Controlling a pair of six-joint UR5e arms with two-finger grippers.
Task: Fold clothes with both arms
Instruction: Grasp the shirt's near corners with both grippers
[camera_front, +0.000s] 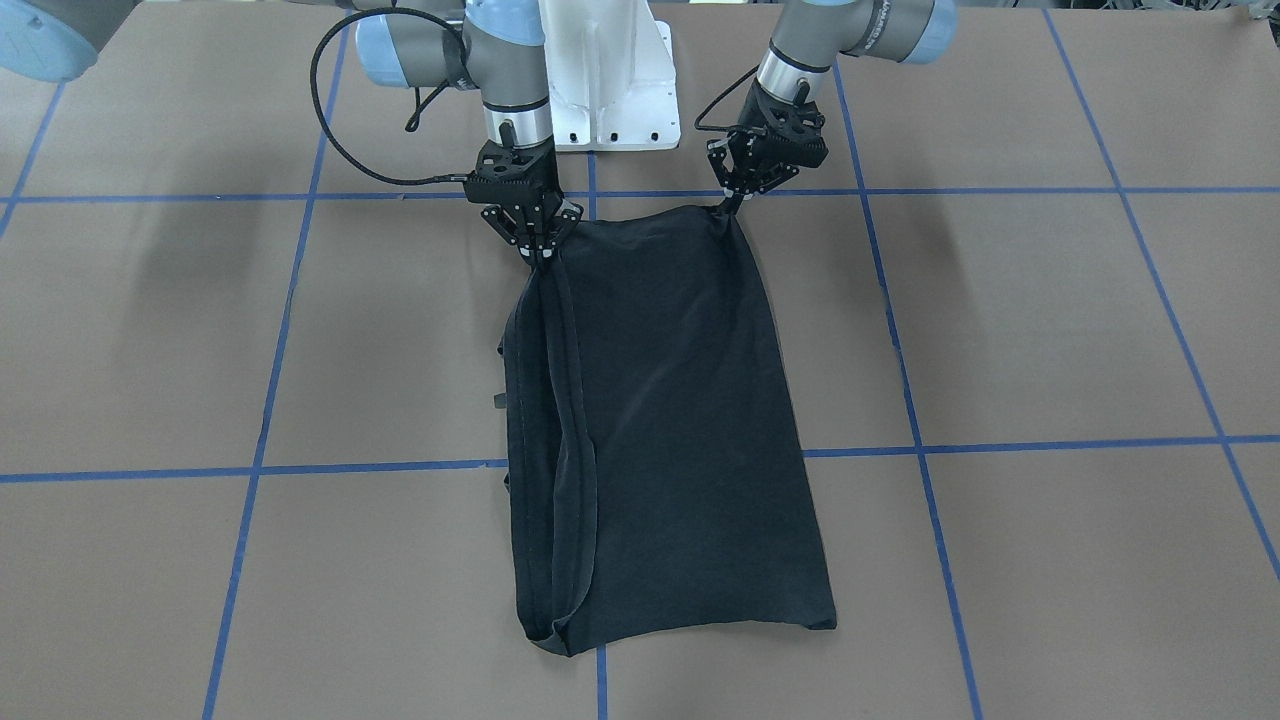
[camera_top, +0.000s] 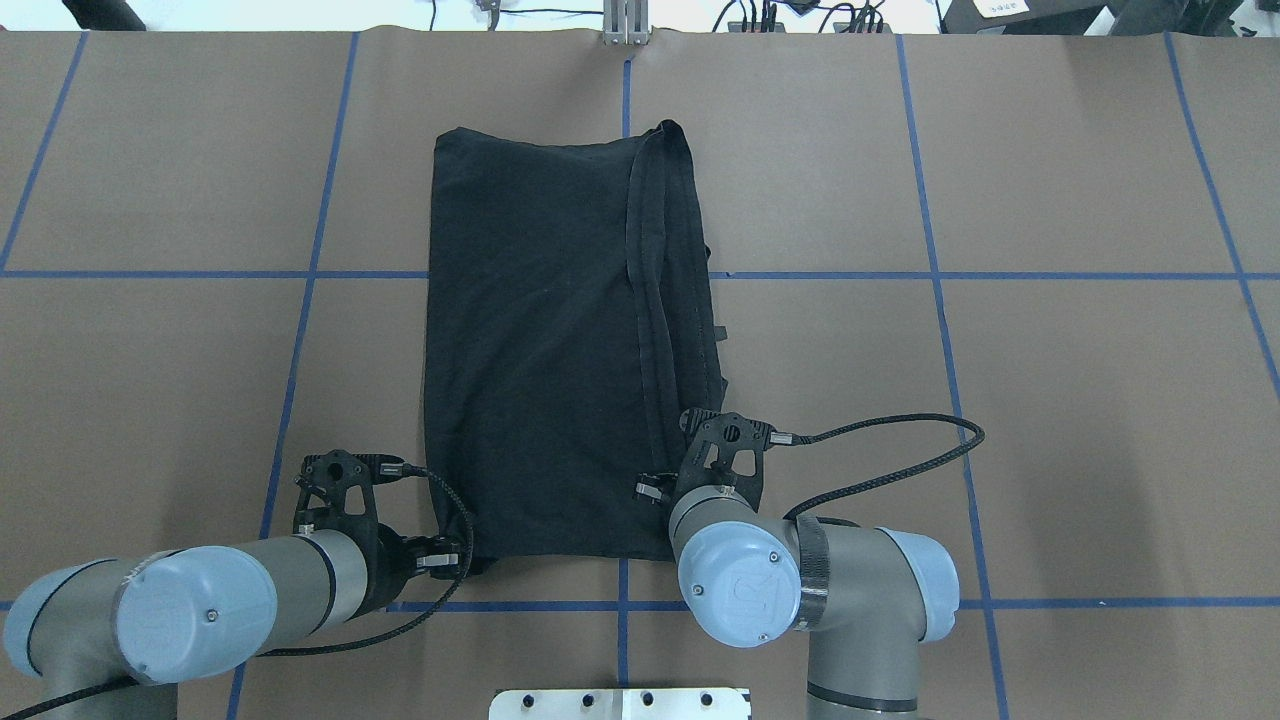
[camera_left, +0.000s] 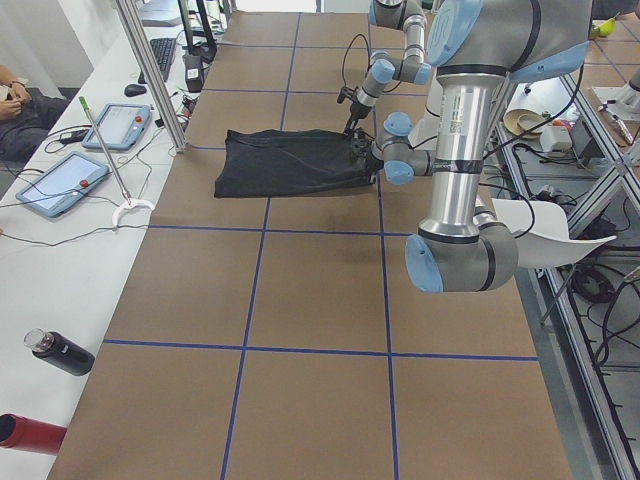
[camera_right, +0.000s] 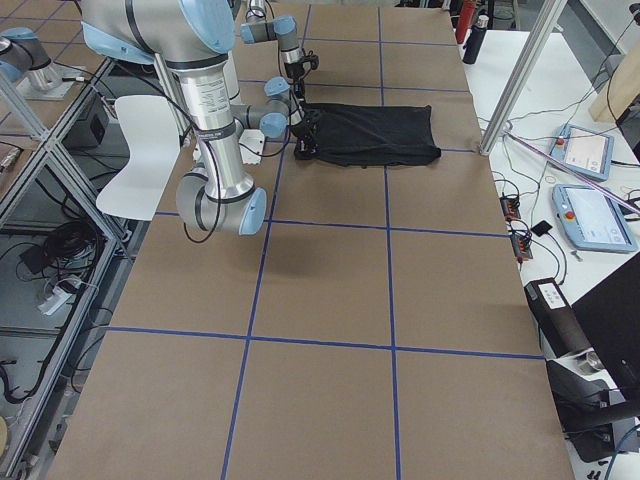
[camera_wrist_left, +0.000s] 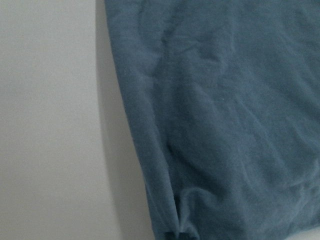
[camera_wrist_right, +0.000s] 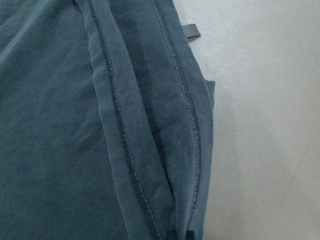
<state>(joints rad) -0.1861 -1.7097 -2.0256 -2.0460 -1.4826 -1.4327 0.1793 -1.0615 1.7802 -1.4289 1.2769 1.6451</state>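
Black T-shirt (camera_front: 680, 420) cloth lies in the middle of the front-facing view. Its folded end lies farthest from the white pedestal base (camera_front: 605, 80), and the garment runs as a broad rectangle straight toward that base over the brown table (camera_front: 1000, 320). It lies plain side up, with no print showing. Along the edge on the base's right-arm side a hemmed band (camera_front: 572, 430) is doubled over on top, its stitching plain in the right wrist view. A small grey tab (camera_front: 498, 400) pokes out from beneath that edge. At the end closest to the base each corner is drawn to a point. The right gripper (camera_front: 541, 252) has its fingers pressed together on the corner with the hemmed band, and the left gripper (camera_front: 735, 200) is pinched on the opposite corner. Both stand just in front of the base, one to each side of it, pointing down at the table. Blue tape lines (camera_front: 350, 467) pass under the cloth
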